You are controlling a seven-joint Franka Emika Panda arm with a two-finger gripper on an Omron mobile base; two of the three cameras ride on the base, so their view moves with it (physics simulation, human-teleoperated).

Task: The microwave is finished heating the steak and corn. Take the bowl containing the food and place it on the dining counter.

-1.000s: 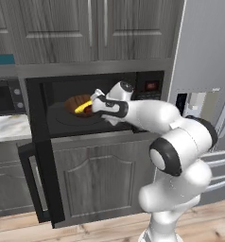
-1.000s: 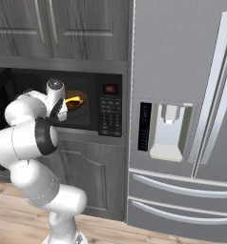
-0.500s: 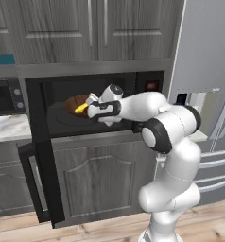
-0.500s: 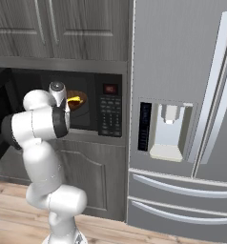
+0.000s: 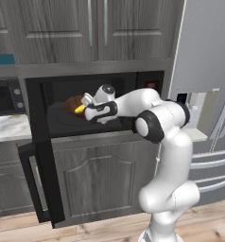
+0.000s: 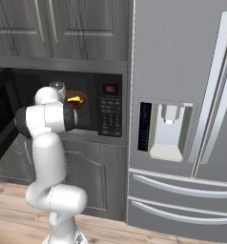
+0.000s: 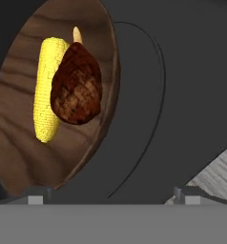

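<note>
Two foods, steak [image 7: 77,86] and corn [image 7: 46,90], ride loose in bowl [image 7: 20,143] ahead of claw [image 7: 110,195], fingers apart. Rigid, shallow: pinch nearest rim, keep level.

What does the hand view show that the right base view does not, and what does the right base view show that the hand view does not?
Hand view alone: the steak lying partly over the corn, with the wood grain of the bowl and the turntable ring on the dark floor of the microwave. Right base view alone: the microwave's button panel with its red display, the white arm reaching inside, and the steel fridge at the right. Both share the brown bowl and the yellow corn inside the open microwave.
</note>
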